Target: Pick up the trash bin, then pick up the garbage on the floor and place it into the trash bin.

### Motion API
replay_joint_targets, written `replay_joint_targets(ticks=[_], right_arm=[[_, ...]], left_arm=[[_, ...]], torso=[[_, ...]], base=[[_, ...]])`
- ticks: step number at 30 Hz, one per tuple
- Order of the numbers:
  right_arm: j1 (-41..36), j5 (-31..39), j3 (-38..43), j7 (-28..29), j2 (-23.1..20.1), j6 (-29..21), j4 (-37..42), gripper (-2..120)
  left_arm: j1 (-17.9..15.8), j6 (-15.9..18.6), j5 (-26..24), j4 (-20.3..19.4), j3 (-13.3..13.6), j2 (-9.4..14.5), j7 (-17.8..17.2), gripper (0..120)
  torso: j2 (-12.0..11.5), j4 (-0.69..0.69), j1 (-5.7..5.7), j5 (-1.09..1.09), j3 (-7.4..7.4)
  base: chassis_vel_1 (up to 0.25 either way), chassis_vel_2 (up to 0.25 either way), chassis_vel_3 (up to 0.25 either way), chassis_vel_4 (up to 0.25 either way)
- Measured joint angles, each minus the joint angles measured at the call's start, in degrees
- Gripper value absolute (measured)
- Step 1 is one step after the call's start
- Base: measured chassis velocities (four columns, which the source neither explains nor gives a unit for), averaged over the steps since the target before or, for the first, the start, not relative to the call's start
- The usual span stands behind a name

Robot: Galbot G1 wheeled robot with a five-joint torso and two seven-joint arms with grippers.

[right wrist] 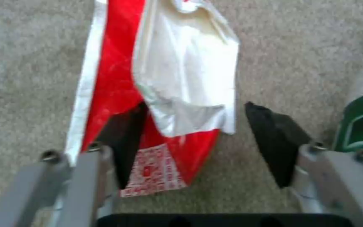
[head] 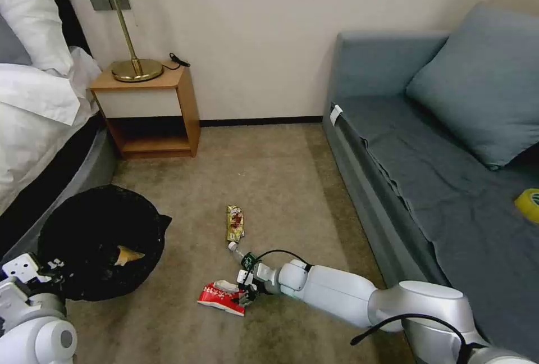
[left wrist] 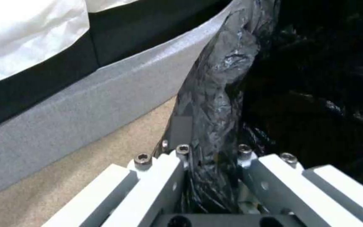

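Note:
The trash bin, lined with a crinkled black bag, hangs low at the left beside the bed, and my left gripper is shut on its bagged rim. A crumpled brown paper lies inside it. On the carpet lies the flat red snack packet. My right gripper is down at its near end, open, with one black pad over the packet and the other on bare carpet. The small clear bottle with a green label lies just beside the gripper. A yellow-red wrapper lies beyond it.
A bed runs along the left, close to the bin. A wooden nightstand with a brass lamp stands at the back wall. A blue-grey sofa fills the right, with a yellow tape roll on its seat.

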Motion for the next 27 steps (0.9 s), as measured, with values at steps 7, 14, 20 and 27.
replay_joint_targets(ticks=[7,14,20,27], right_arm=[[-0.59,-0.26,0.13,0.09,-0.63,0.99,0.73,34],[-0.56,0.03,0.2,0.96,-1.21,1.15,2.23,12],[-0.05,1.84,0.18,1.37,-2.44,0.84,5.79,0],[2.4,5.97,4.49,4.64,-9.22,-2.16,19.18,0]], left_arm=[[0.11,-0.23,0.04,0.17,0.14,-0.08,0.0,3],[0.23,-0.43,0.19,0.17,0.27,-0.18,0.04,3],[0.14,-0.44,0.33,0.36,0.42,-0.25,0.07,3],[0.27,-0.44,0.97,0.93,1.22,-0.04,0.1,3]], torso=[[0.0,0.0,0.0,0.0,0.0],[0.0,0.0,0.0,0.0,0.0],[0.0,0.0,0.0,0.0,0.0],[0.0,0.01,0.0,0.01,0.0]], base=[[0.0,0.0,0.0,0.0],[0.0,0.0,0.0,0.0],[0.0,0.0,0.0,0.0],[0.0,0.0,0.0,0.0]])
